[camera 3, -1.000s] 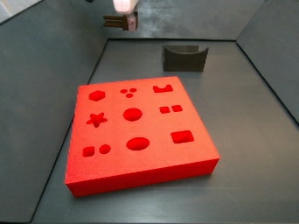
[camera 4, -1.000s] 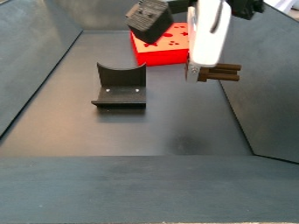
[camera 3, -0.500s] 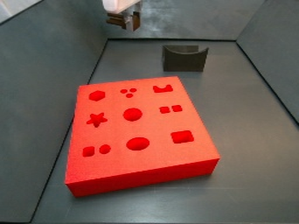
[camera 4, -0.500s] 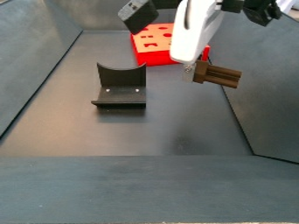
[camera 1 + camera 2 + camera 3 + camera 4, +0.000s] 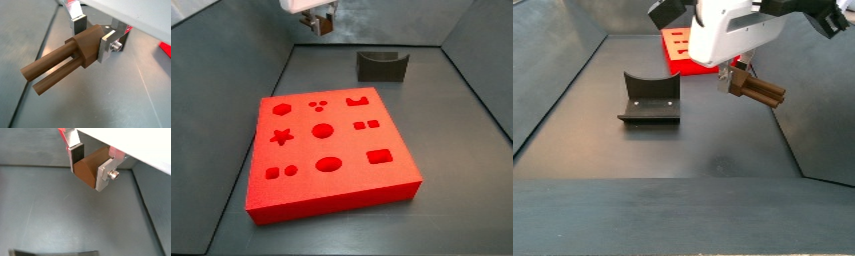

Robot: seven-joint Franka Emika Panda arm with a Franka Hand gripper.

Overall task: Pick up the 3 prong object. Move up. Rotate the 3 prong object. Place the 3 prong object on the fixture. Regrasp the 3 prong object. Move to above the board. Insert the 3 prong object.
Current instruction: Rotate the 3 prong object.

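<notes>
The gripper (image 5: 93,36) hangs in the air above the floor, its fingers (image 5: 105,174) clamped on the 3 prong object (image 5: 61,64), which tilts downward. In a side view the fixture (image 5: 648,99) stands to its left, the board (image 5: 692,52) beyond.

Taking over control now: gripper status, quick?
Gripper: shut on the 3 prong object, held in the air above the floor, right of the fixture.
</notes>
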